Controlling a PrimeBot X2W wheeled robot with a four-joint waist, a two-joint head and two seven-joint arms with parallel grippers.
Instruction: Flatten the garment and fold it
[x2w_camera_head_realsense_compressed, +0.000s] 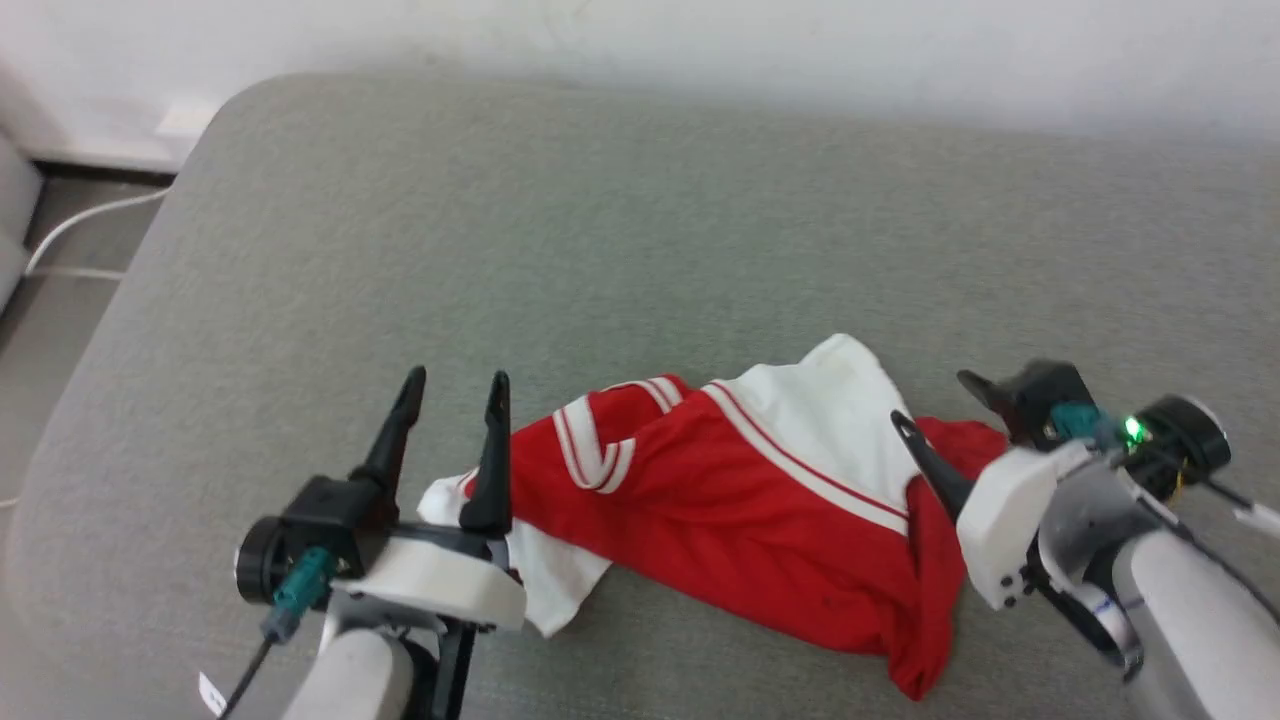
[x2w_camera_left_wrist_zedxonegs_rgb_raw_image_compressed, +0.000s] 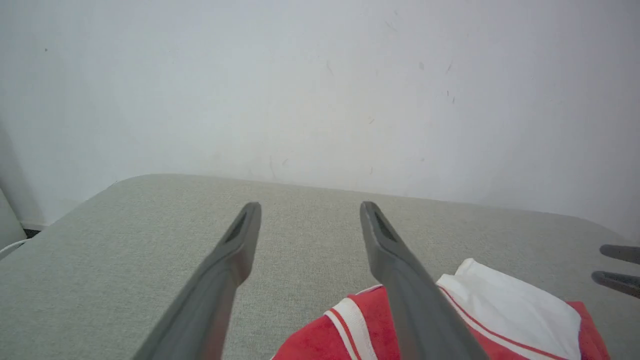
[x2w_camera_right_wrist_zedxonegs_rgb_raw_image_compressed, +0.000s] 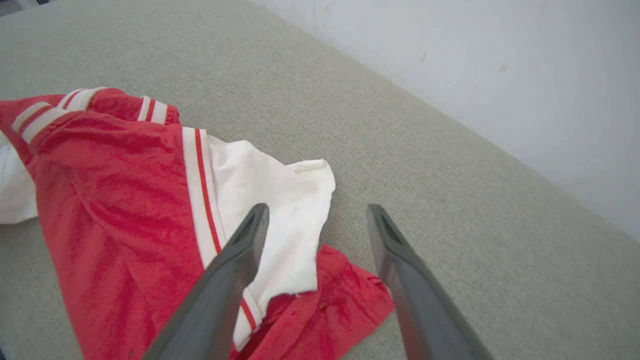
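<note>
Garment (x2w_camera_head_realsense_compressed: 750, 500) lies bunched on the near part of the grey cushion (x2w_camera_head_realsense_compressed: 600, 230), between the two grippers. It is not flat and no fold has been made.

Left gripper (x2w_camera_head_realsense_compressed: 455, 385): fingers spread, holding nothing, at the white sleeve (x2w_camera_head_realsense_compressed: 545, 580) on the garment's left end.
Right gripper (x2w_camera_head_realsense_compressed: 932, 400): fingers spread, empty, above the red corner (x2w_camera_right_wrist_zedxonegs_rgb_raw_image_compressed: 350, 300) at the right end.

Step in hand, as I judge it: flattening. Each gripper should pinch a single layer at an outer edge, left on the sleeve and right on the corner. They should then draw apart evenly and low, so the cloth slides open rather than rucking.

Unclear:
- Lettering is lost in the folds.
- The striped band (x2w_camera_head_realsense_compressed: 590, 450) could be collar or cuff.
- The hem cannot be traced.
- The right gripper's housing covers the garment's right edge.
</note>
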